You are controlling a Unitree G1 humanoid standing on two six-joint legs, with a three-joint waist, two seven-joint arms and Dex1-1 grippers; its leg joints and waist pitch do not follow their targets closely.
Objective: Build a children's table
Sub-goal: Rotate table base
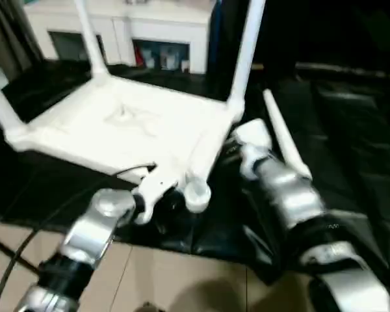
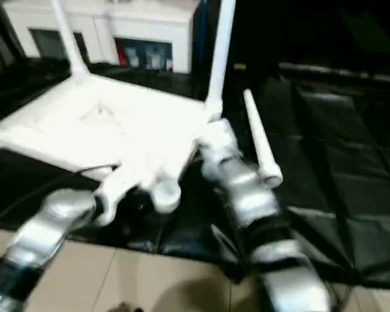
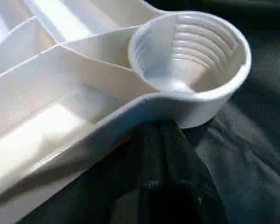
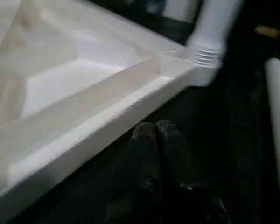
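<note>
1. The children's table [image 1: 127, 127] lies upside down on black sheeting [image 1: 351, 136] spread over a work table. Its ribbed underside faces up, which I take to be so the legs can be screwed down into the corner sockets.
2. I count three legs standing in their sockets: one at the far left [image 1: 91, 39], one at the far right [image 1: 247, 52] and one at the left corner [image 1: 1, 107], which is cut off by the edge of the head view.
3. The fourth, loose leg [image 1: 286, 136] lies on the sheeting just right of the tabletop, within easy reach of the right arm.
4. One socket [image 3: 191, 60] is empty, at the near right corner. Its inner thread is plain to see in the left wrist view.
5. The left gripper [image 3: 168, 186] sits low at that near corner, jaws closed on nothing, just beside the empty socket. To my eye it is there to steady or line up the corner.
6. The right gripper [image 4: 154, 163] is down by the right edge of the tabletop, jaws closed and empty, between the tabletop and the loose leg.
7. Beyond, against the far wall, stands one white cabinet [image 1: 123, 29] with glass-fronted compartments. Pale floor tiles [image 1: 182, 279] show nearest to me.
</note>
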